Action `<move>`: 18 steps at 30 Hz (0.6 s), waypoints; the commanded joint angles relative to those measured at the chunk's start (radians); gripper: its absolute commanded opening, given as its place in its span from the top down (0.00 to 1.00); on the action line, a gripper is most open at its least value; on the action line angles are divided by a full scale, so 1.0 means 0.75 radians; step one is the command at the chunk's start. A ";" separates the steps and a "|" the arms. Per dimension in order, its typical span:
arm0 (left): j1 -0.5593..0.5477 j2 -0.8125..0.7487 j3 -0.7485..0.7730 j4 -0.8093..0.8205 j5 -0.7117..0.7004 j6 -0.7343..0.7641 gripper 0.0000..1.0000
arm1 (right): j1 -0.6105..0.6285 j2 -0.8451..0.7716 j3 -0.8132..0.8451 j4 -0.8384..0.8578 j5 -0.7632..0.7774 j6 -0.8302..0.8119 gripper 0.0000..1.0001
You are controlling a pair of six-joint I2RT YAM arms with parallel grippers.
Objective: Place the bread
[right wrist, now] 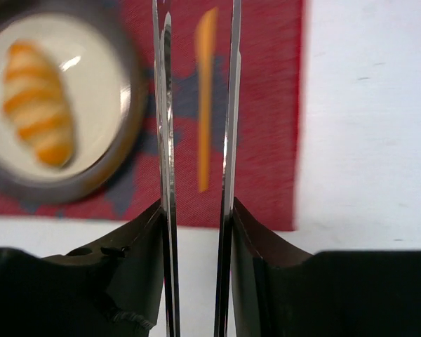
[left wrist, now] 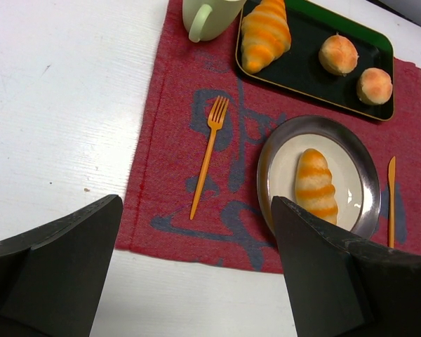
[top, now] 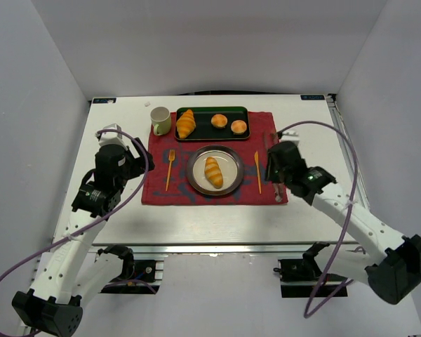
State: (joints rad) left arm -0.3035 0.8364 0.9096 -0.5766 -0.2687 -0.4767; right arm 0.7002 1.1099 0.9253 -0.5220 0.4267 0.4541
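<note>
Bread [top: 213, 172] lies on the round plate [top: 229, 161] at the middle of the red mat [top: 158, 189] on the table [top: 217, 221], overhead view. Left wrist view: left gripper [left wrist: 196, 202] spread wide, empty. Right wrist view: right gripper [right wrist: 196, 203] clamped on metal tongs [right wrist: 161, 105], orange knife [right wrist: 205, 105] seen between their blades.

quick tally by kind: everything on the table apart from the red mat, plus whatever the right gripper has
bread: 1
large croissant: 1
round buns: 2
plate: 1
tray: 1
mug: 1
fork: 1
knife: 1
tongs, clamped in the right gripper: 1
Total: 10
</note>
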 commanded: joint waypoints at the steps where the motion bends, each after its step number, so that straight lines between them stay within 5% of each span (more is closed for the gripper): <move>1: -0.002 -0.035 0.033 -0.013 0.019 -0.001 0.02 | -0.247 -0.044 -0.013 0.094 -0.061 -0.188 0.58; 13: -0.004 -0.029 0.055 -0.019 0.045 0.004 0.02 | -0.831 0.332 -0.027 0.387 -0.442 -0.442 0.56; 18: -0.004 -0.025 0.053 -0.017 0.056 0.014 0.02 | -0.901 0.530 0.036 0.471 -0.483 -0.507 0.56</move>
State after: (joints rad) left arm -0.3035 0.8330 0.9119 -0.5835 -0.2443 -0.4755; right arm 0.0368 1.4658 0.9127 -0.2615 0.1253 0.1310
